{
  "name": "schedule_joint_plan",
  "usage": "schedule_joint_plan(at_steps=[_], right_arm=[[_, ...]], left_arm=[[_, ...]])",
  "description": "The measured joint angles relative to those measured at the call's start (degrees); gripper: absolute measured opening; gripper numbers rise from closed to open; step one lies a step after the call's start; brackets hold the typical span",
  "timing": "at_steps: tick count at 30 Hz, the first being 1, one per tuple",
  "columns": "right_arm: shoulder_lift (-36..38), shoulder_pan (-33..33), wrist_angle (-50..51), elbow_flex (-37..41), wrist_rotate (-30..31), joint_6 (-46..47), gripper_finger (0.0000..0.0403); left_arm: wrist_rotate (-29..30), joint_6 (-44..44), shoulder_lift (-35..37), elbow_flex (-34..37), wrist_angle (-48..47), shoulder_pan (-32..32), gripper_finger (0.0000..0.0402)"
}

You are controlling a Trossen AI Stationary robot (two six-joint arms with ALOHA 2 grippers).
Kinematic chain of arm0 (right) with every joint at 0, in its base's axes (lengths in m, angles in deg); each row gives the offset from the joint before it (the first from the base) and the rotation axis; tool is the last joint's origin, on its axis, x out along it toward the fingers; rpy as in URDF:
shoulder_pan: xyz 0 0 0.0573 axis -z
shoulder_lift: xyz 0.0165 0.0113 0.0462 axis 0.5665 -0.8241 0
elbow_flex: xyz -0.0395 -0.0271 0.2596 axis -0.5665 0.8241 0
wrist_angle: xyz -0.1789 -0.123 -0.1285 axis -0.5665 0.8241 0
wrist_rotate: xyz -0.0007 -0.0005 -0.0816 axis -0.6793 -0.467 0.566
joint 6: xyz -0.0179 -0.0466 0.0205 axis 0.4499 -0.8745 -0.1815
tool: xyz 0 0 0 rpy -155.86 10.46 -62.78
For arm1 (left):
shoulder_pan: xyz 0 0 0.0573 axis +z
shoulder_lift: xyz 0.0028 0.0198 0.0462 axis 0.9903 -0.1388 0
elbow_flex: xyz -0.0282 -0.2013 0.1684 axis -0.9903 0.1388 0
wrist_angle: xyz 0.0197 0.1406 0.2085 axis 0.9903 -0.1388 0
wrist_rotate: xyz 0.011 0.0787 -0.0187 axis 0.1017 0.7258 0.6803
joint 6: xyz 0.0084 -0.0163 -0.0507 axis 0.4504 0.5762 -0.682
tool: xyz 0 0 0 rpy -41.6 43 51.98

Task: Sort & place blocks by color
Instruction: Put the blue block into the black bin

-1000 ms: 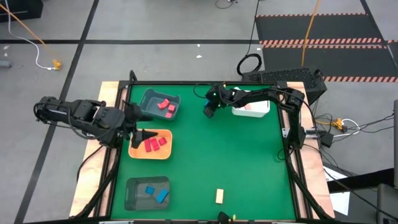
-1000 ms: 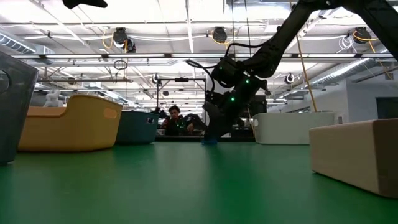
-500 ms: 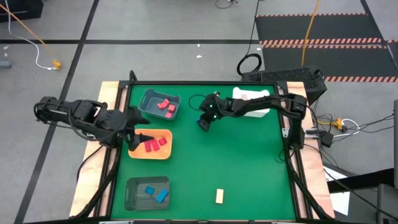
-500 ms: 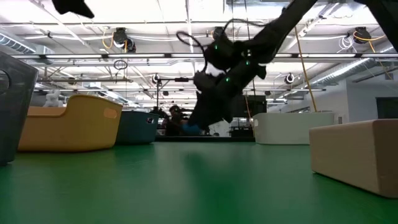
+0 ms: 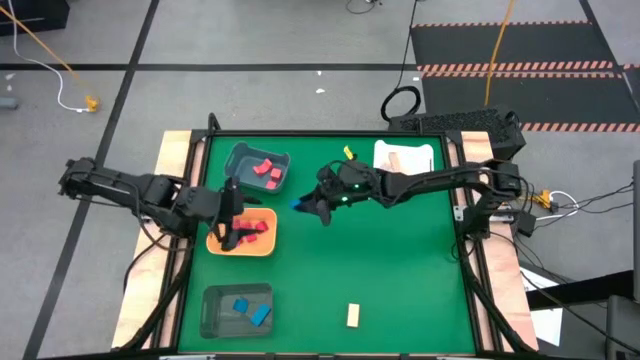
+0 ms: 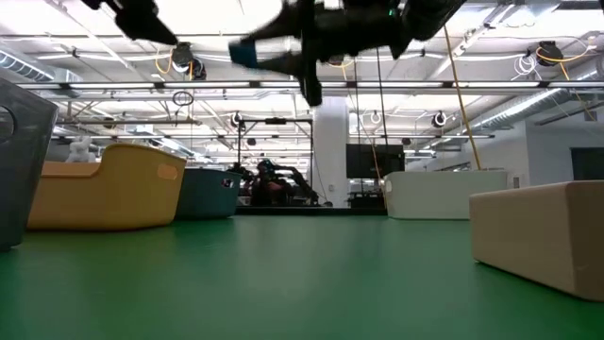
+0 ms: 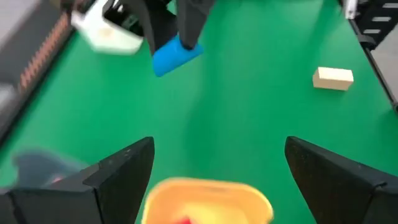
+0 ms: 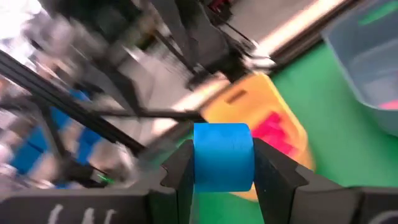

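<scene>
Spanning the green table (image 5: 380, 270): grey tray (image 5: 236, 310) with blue blocks near the front, orange tray (image 5: 262, 242) with red ones, second grey tray (image 5: 240, 160) also holding red (a mismatch, it seems), white tray (image 5: 412, 158) at the back. Hanging over the orange tray, left gripper (image 5: 228, 228) with fingers spread wide, holding nothing. Raised above mid-table, right gripper (image 5: 303, 205) clamped on a blue block (image 8: 222, 155), pinched across two flat faces. Probably light, stiff, smooth; best gripped square on opposite sides. Lying alone near the front edge, a tan block (image 5: 353, 315). Possibly crowding the route: the left arm.
</scene>
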Motion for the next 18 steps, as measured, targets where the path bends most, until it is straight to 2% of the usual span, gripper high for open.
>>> schedule_joint_plan(at_steps=[4,8,12,18], right_arm=[[2.0,-1.8,-2.8,0.0,0.0,7.7,0.0112],[2.3,-3.2,-6.9,0.0,0.0,15.7,0.0112],[2.3,-3.9,-8.5,0.0,0.1,21.7,0.0114],[2.2,-3.9,-9.3,0.0,0.2,23.4,0.0123]], left_arm=[[0.4,11.5,0.0,2.0,7.7,0.0,0.036],[6.1,20.5,-1.1,2.1,12.9,0.5,0.036],[7.1,19.5,-3.4,2.1,19.2,2.4,0.036],[4.3,19.1,-7.8,2.1,25.1,2.9,0.036]])
